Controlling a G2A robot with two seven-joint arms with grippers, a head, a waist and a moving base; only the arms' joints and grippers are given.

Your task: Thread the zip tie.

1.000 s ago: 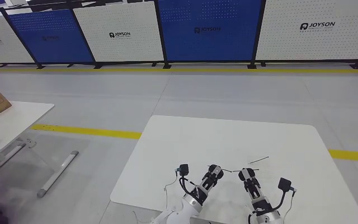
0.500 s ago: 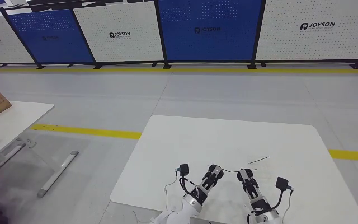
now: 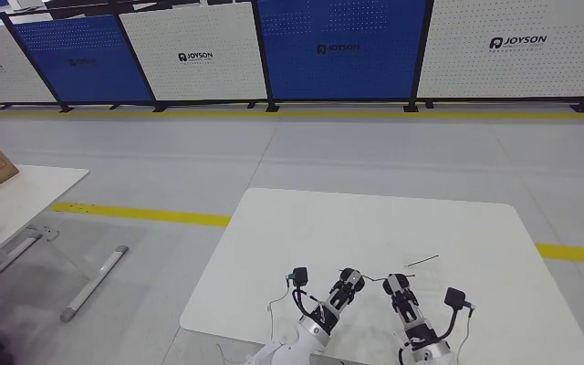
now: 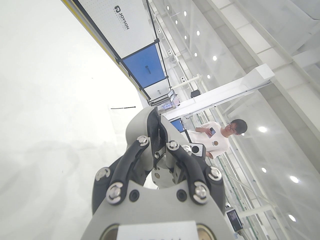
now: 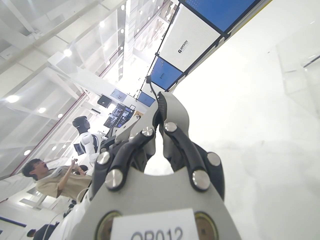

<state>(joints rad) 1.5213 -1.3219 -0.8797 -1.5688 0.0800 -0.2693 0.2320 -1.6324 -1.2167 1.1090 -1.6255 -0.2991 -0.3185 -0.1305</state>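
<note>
Both arms sit at the near edge of the white counter (image 3: 365,219), with their tips close together and a small gap between them.

Right end effector (image 3: 392,281): closed and gripping the zip tie (image 5: 149,79). In the right wrist view the two fingers meet at the tips. The black tie comes out from between them and ends in its small square head just past the fingertips, held up off the counter.

Left end effector (image 3: 351,276): also closed, with the pads pressed flat together in the left wrist view (image 4: 153,111). A thin dark line runs along the seam between the pads. From above, a fine black strand (image 3: 370,276) leaves this tip and points across at the right one, with no visible gap before it. The left end effector therefore seems to be pinching the tie as well. Whether this strand and the head end on the right belong to one tie cannot be told, because the strands are too thin in the top view.

A second zip tie (image 3: 422,261) lies flat and straight on the counter beyond the right arm, untouched and apart from both end effectors. It is also visible in the left wrist view (image 4: 123,107).
</note>
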